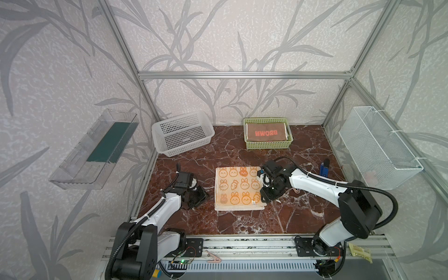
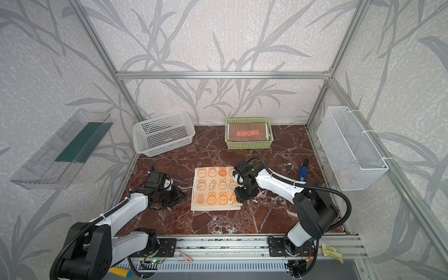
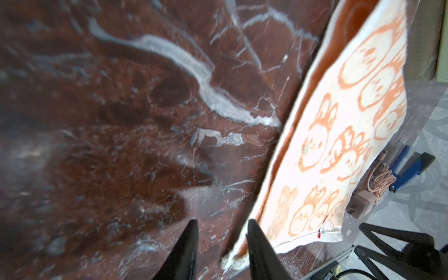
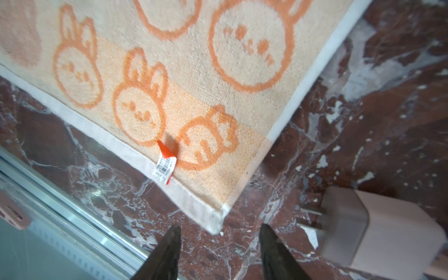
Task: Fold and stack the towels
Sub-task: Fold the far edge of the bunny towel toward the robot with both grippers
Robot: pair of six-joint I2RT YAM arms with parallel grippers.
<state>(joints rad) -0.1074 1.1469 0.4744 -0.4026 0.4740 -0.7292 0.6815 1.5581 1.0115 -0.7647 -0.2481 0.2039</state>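
left gripper and right gripper both spread, nothing between my jaws, flanking the folded orange bunny towel, which lies flat on the marble table. behind it, a brown towel sits folded in the green basket.

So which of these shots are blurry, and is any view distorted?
Left wrist view: motion blur smears the table and the orange bunny towel. Right wrist view: sharper, the terry weave and the label show clearly. Both top views: sharp, evenly lit, wide-angle, so the aluminium frame splays outward.
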